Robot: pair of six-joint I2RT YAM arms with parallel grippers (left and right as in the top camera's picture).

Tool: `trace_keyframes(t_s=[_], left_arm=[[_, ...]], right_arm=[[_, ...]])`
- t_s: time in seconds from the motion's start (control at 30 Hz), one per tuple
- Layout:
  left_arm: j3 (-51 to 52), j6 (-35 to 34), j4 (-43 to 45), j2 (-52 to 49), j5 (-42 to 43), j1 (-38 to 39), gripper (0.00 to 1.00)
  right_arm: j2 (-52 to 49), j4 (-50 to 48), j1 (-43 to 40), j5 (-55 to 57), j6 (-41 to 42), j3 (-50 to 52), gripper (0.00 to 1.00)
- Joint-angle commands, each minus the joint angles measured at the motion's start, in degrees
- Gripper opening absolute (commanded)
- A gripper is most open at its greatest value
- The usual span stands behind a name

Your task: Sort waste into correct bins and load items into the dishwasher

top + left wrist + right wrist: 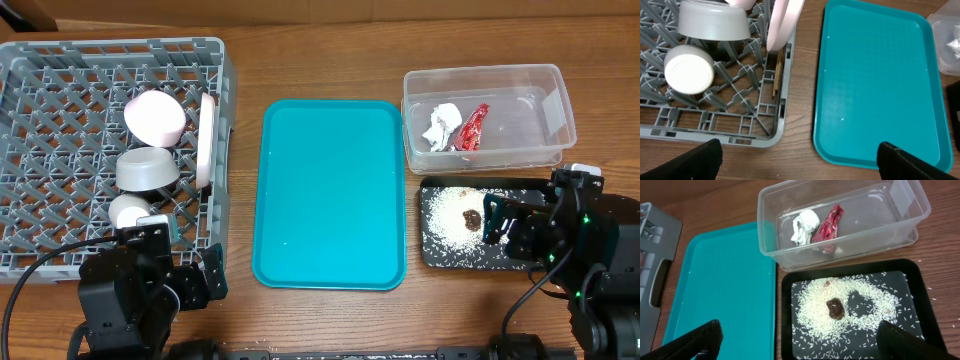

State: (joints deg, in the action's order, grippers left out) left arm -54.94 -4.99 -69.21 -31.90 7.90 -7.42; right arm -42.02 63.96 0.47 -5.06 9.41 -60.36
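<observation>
Glossy teal plastic tray (pixel 333 195) on a wood-grain tabletop (pixel 330 60). Left of it, a matt grey plastic rack (pixel 60 110). Right of it, a clear plastic tub (pixel 520 115) holding a shiny red wrapper (pixel 474 127) and a crumpled paper napkin (pixel 441 124).

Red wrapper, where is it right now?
Overhead, the wrapper lies in the clear tub on the right side, just right of the napkin, beyond the black tray.

rack (pixel 60 120) left, dish (pixel 155 117), bowl (pixel 147 170), cup (pixel 128 211) in it back to front, plate (pixel 206 140) and chopsticks (pixel 778 75) by its right wall, big tray (pixel 333 190) middle, tub (pixel 520 80) right with napkin (pixel 440 125) left of wrapper (pixel 473 127), small tray (pixel 426 250) before tub, rice (pixel 445 215) around lump (pixel 471 216)
</observation>
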Motion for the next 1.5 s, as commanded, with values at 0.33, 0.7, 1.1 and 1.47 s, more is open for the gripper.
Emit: trace_keyframes(t_s=[0.33,0.7,1.1,1.47], left_arm=[[0.4,0.1,0.0,0.4,0.5,0.3,1.0],[0.4,0.1,0.0,0.4,0.5,0.3,1.0],[0.4,0.1,0.0,0.4,0.5,0.3,1.0],[0.4,0.1,0.0,0.4,0.5,0.3,1.0]], right_arm=[[10.6,-18.1,0.2,0.2,-2.4,10.5,1.0],[32.3,-53.2,0.3,-4.5,-2.2,41.6,1.0],[41.9,-67.8,3.0,3.8,-2.2,56.5,1.0],[41.9,-59.3,3.2,3.5,-2.2,59.9,1.0]])
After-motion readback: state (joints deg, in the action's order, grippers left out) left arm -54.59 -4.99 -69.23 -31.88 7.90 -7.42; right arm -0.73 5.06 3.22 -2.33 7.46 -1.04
